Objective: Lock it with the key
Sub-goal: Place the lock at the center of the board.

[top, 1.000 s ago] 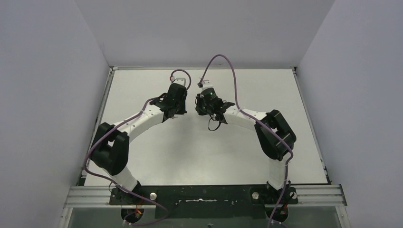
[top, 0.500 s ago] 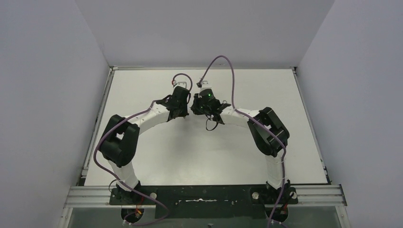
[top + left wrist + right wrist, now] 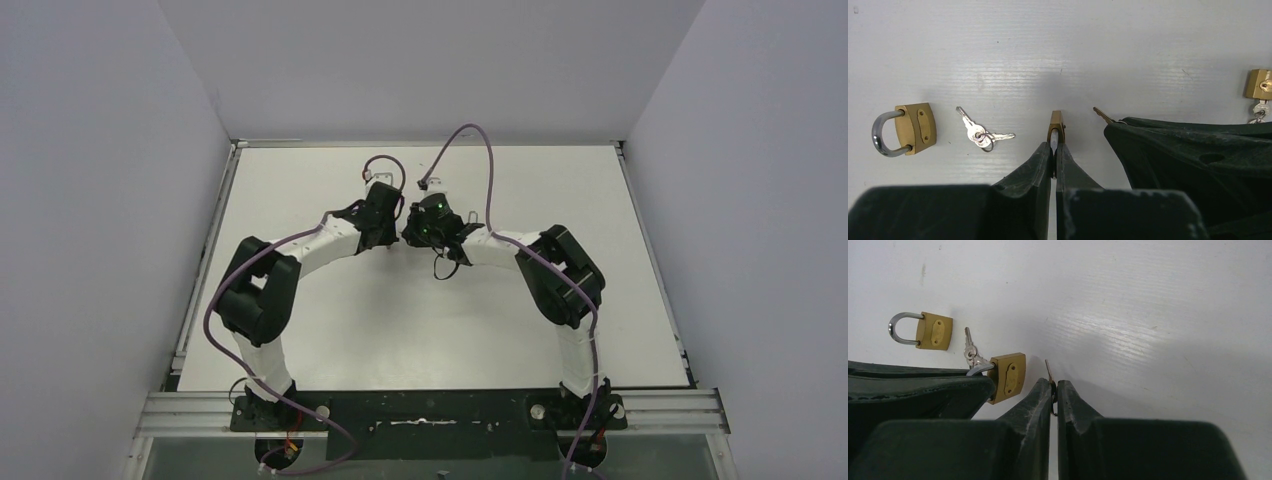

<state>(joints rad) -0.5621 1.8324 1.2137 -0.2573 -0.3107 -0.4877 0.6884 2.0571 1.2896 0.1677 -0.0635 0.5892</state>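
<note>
A brass padlock (image 3: 1008,376) is held over the middle of the white table (image 3: 450,330) by the left gripper (image 3: 1055,146). Its fingers are clamped tight on the shackle end, and the lock's body projects forward beyond the fingertips. The key (image 3: 1048,369) is pinched in the right gripper (image 3: 1054,384), which is likewise closed, so that only the blade's tip and part of its ring are shown. The key's tip is seen just beside the lock, on the right arm's side, apart from it and not yet entered. The blade's long axis is set aslant to the lock's own. It is therefore judged that the tip must be swung round to the lock's far end, where the keyhole is placed, and that face is seen in the right wrist view. A second padlock (image 3: 915,129), a loose pair of keys (image 3: 980,135) and a third padlock (image 3: 1259,84) are seen lying on the table. No container is seen.
</note>
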